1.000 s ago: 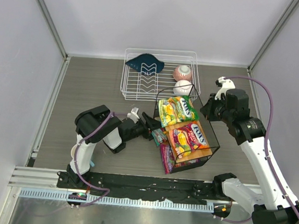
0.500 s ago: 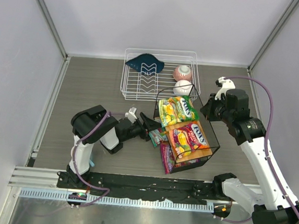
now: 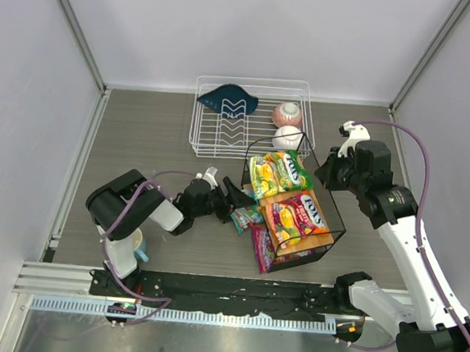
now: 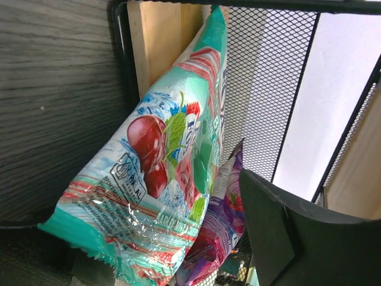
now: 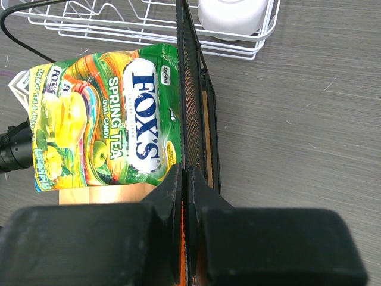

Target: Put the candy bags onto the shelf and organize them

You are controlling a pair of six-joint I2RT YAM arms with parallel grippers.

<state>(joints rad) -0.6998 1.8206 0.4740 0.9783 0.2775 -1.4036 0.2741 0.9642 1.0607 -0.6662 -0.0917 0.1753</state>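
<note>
The shelf [image 3: 335, 226], a black wire frame with a tan board, stands tilted at centre right. On its board lie the green candy bag [image 3: 280, 173] and the orange-red one [image 3: 298, 217]. The teal bag [image 3: 246, 218] leans against the shelf's left edge, and the purple bag [image 3: 261, 247] lies under it by the frame. In the left wrist view the teal bag [image 4: 161, 173] fills the space between the spread jaws, clear of the right finger [image 4: 292, 238], with the purple bag [image 4: 229, 223] behind. My left gripper [image 3: 233, 198] is open. My right gripper [image 5: 186, 174] is shut on the shelf's mesh side wall [image 5: 189, 89].
A white wire dish rack [image 3: 213, 145] stands behind the shelf, holding a dark blue item [image 3: 228, 100] and two pale round pieces [image 3: 287, 113]. Grey walls close in the left, right and back. The black mounting rail [image 3: 225, 289] runs along the near edge.
My left arm has drawn back to the left and its jaws have spread wider. The teal bag has sagged slightly down and left against the shelf. The right arm has not moved.
</note>
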